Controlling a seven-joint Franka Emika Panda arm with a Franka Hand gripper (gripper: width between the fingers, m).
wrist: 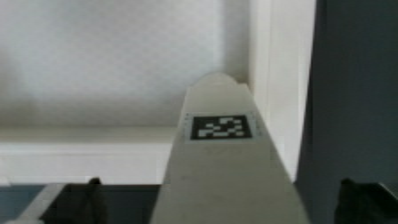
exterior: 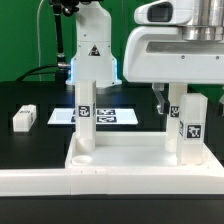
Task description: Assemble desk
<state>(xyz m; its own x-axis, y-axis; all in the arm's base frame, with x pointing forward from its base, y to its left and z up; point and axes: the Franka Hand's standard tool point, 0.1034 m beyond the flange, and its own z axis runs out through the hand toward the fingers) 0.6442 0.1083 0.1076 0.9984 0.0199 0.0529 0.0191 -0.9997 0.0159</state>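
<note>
Black table (exterior: 40,140) | tool (exterior: 184,108) straddles upright desk leg (exterior: 190,130) | tool spread wide, jaws clear of leg

No words or numbers are legible. Black-and-white tags (wrist: 221,127) mark the leg (exterior: 190,125) at the gripper (exterior: 170,103) and a second leg (exterior: 85,115) well apart from it.

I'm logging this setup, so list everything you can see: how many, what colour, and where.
desk top: one, white, on the table near the front.
upright legs: three, white with black tags, at the desk top's ends, exterior view's left and right.
loose leg: one, white, lying on the table, exterior view's far left.
marker board: one, white with black tags, flat behind the desk top.
rail: one, white, along the front edge.
table: one, black.
arm: one, white, above the front right leg.
claw: one, dark fingers, jaws apart around the front right leg.
</note>
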